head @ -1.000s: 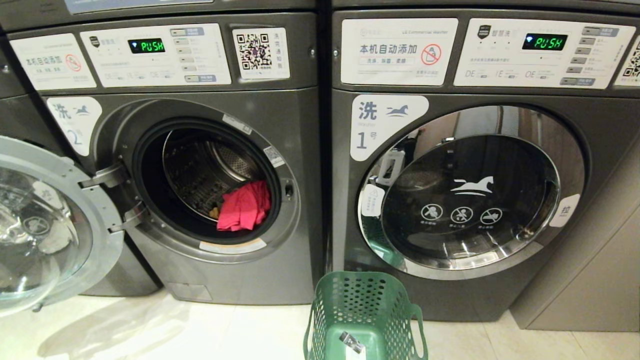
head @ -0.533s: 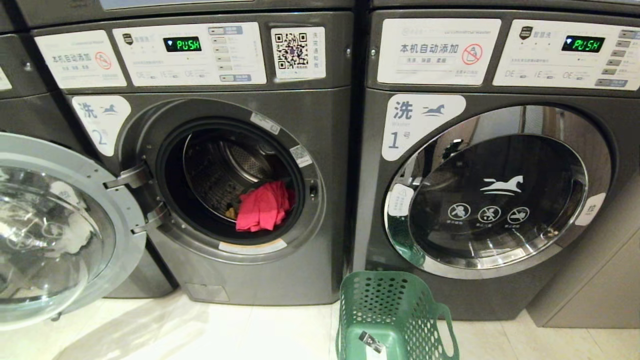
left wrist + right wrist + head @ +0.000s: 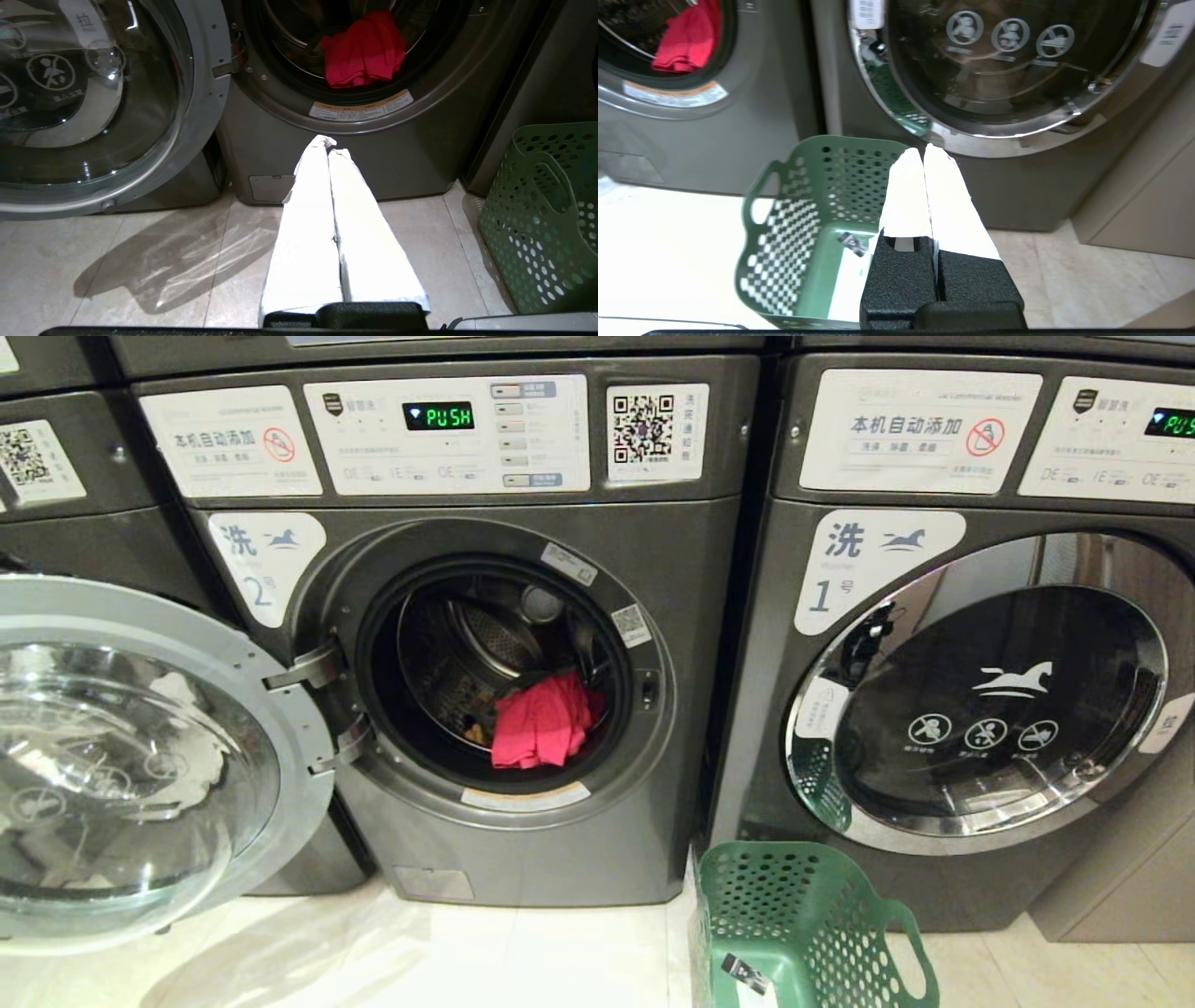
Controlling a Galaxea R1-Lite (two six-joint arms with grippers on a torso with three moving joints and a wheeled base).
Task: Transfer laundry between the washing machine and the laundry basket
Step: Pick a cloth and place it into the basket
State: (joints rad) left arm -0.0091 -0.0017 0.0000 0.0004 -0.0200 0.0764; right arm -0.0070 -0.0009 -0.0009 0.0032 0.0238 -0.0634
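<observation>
The washing machine (image 3: 523, 859) labelled 2 stands with its round door (image 3: 140, 756) swung wide to the left. Bright red laundry (image 3: 544, 721) lies at the drum's front lip, also red laundry (image 3: 364, 49) in the left wrist view, with a bit of yellow-orange cloth (image 3: 476, 735) beside it. The green laundry basket (image 3: 794, 905) stands on the floor in front of machine 1, holding only a small tag. My left gripper (image 3: 329, 144) is shut and empty, low before machine 2's base. My right gripper (image 3: 923, 150) is shut and empty over the laundry basket (image 3: 784, 224) rim.
Machine 1 (image 3: 980, 709) on the right has its chrome-rimmed door shut. A third machine's edge (image 3: 56, 476) shows at the far left behind the open door. Pale floor tiles (image 3: 523, 952) lie before the machines. A grey cabinet side (image 3: 1120, 896) stands at the right.
The whole head view has slid rightward in the picture, so the camera has moved left; machine 2 now sits nearer the middle. Nothing in the scene itself has moved.
</observation>
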